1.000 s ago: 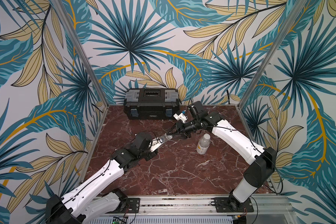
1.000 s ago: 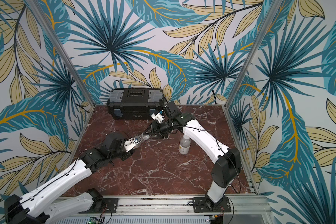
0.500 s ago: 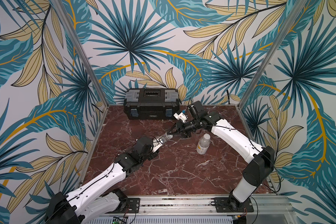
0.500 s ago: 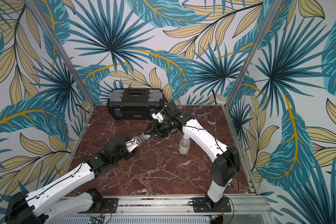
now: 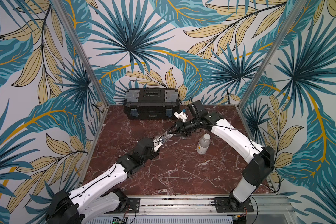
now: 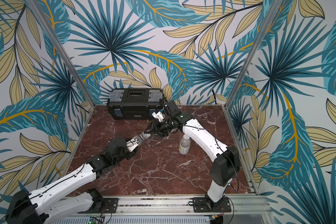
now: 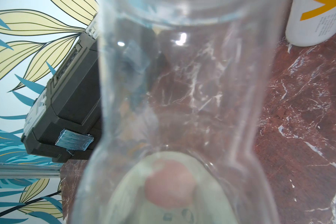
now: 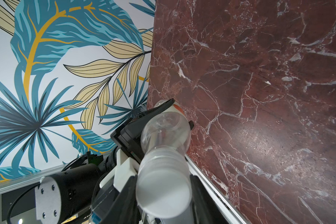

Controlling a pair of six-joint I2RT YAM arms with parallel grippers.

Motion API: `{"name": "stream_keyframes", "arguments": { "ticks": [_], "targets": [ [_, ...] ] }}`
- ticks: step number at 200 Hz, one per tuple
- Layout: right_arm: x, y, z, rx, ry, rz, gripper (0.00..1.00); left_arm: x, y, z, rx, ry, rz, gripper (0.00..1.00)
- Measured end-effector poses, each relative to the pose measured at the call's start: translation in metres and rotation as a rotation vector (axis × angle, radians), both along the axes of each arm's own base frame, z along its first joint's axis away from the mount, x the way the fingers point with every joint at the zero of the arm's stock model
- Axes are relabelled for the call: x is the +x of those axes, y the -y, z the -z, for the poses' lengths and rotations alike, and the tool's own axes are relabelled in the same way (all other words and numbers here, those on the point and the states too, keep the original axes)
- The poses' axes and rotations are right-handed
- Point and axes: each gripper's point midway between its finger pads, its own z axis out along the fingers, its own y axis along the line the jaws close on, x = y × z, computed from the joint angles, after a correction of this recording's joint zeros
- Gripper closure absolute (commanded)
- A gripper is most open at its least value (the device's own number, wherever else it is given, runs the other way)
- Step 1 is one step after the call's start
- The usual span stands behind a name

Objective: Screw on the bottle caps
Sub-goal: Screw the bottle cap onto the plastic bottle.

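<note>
Compared with a second ago, the left arm's elbow sits slightly higher in the top views and further right. The held bottle [image 5: 168, 135], the right arm and the standing bottle [image 5: 203, 144] have not shifted.

The left pincer [image 5: 162, 138] pinches the held bottle's body, tilted above the surface in front of the toolbox [image 5: 151, 104] at the far edge. The right pincer [image 5: 174, 132] is pressed onto the white cap [image 8: 163, 186] at that bottle's neck.

The standing bottle, capped, is upright between the centre and the right edge.

In both top views the right pincer's fingers hide the cap. How far it is threaded cannot be told. In the left wrist view the blurred held bottle [image 7: 182, 87] fills the frame, and the standing bottle [image 7: 314, 23] is cut off.
</note>
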Motion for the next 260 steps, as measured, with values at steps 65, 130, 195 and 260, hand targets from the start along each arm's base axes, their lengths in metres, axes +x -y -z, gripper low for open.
{"name": "stream_keyframes", "arguments": {
  "ticks": [65,130,195,260],
  "targets": [
    [0.009,0.0,0.006,-0.004,-0.01,0.037,0.65,0.006,0.0,0.006,0.008,0.003,-0.035,0.74],
    [0.018,0.01,0.011,-0.015,-0.013,0.07,0.58,0.013,0.007,0.013,-0.008,0.011,-0.047,0.77],
    [0.023,0.017,0.011,-0.022,-0.006,0.091,0.52,0.015,0.013,0.014,-0.025,0.014,-0.036,0.77],
    [0.047,0.046,0.025,-0.11,0.016,0.207,0.46,0.017,0.026,-0.003,-0.108,0.057,-0.014,0.78]
  ]
}}
